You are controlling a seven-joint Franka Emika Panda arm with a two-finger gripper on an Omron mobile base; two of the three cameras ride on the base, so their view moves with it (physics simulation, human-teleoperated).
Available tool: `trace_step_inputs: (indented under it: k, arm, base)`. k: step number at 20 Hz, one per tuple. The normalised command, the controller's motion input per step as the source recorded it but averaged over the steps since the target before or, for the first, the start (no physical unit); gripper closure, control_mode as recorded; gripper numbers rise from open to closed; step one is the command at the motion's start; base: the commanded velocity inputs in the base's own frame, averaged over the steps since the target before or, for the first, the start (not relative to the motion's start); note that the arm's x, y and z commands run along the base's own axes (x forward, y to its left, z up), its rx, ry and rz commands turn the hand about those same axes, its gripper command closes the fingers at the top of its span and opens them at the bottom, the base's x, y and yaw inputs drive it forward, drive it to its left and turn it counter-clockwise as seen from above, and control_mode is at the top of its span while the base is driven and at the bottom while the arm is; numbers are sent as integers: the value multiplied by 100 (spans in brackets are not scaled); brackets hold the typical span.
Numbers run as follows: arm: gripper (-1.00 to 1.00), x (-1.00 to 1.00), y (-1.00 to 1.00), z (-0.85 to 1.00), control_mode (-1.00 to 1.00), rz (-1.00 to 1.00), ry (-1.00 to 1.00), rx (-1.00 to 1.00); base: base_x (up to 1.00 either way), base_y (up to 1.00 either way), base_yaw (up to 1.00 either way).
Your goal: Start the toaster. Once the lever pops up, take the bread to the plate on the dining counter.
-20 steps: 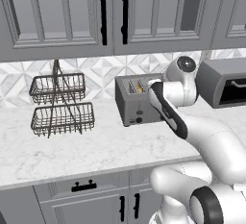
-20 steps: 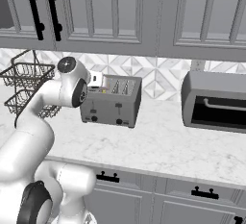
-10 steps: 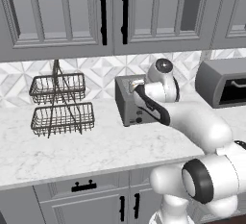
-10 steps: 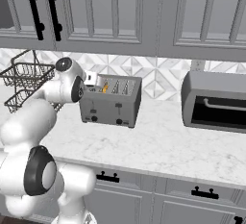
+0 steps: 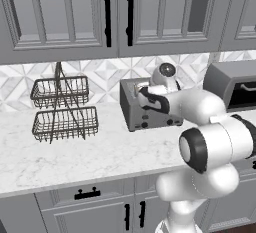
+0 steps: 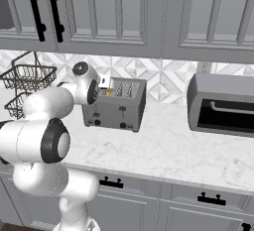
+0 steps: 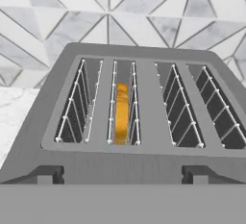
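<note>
The grey four-slot toaster [image 5: 131, 109] [image 6: 119, 110] stands on the marble worktop against the tiled wall. In the hand view I look down on the toaster's top [image 7: 146, 107]. The bread [image 7: 121, 114] sits edge-up, low in the second slot from the left, and shows as an orange strip. A speck of the bread [image 6: 108, 92] also shows in the right base view. My gripper [image 5: 140, 89] [image 6: 105, 83] hovers just above the toaster's left end, pointing at its top. Its fingers are too small to read. The plate and the dining counter are out of view.
A two-tier wire basket [image 5: 62, 107] [image 6: 27, 79] stands left of the toaster. A grey oven with a light grey bar handle [image 5: 234, 82] [image 6: 223, 107] sits to the right. Upper cabinets hang close overhead, and grey drawers run below the worktop [image 5: 90, 152].
My arm has swung from the right of the toaster toward it. The hand has moved left and now sits over the toaster's left end. The toaster and basket have stayed put.
</note>
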Motion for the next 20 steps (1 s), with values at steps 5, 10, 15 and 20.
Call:
trace_step_inputs:
  k: [5, 10, 15, 20]
  arm:
    - [-100, 64, -1, 0, -100, 0, 0, 0]
    - [-100, 62, 4, 0, -100, 2, 1, 1]
    - [-100, 16, 1, -16, -100, 1, 5, 0]
    - [-100, -3, 0, -20, -100, 0, 0, 0]
  base:
    - [0, 0, 0]
    - [0, 0, 0]
    - [0, 0, 0]
    - [0, 0, 0]
